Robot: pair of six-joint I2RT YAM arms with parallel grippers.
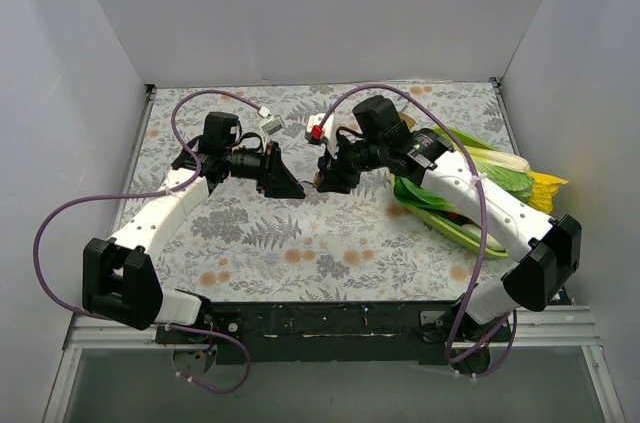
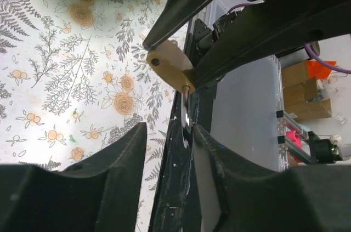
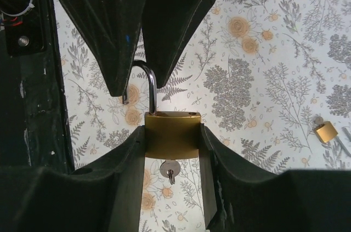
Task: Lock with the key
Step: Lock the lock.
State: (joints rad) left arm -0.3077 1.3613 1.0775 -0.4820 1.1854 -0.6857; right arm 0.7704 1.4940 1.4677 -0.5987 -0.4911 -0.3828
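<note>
One floral tabletop (image 1: 300, 243) lies beneath the padlock (image 3: 171, 140), which looks lifted clear. Right pincer (image 3: 171, 133) is clenched on the padlock's brass body. Left pincer (image 2: 169, 130) is released, tips either side of the raised shackle (image 3: 149, 86) just above the padlock. Key (image 3: 170, 170) sits in the slot under the padlock. Risk: the shackle's free leg looks swung off the padlock, so a straight push could miss the hole or skid the padlock sideways in the grip.

Brass padlock (image 3: 171, 133) upright in the right pincer (image 3: 171, 140), shackle (image 3: 151, 85) open, silver key (image 3: 170, 170) in its keyhole underneath
</note>
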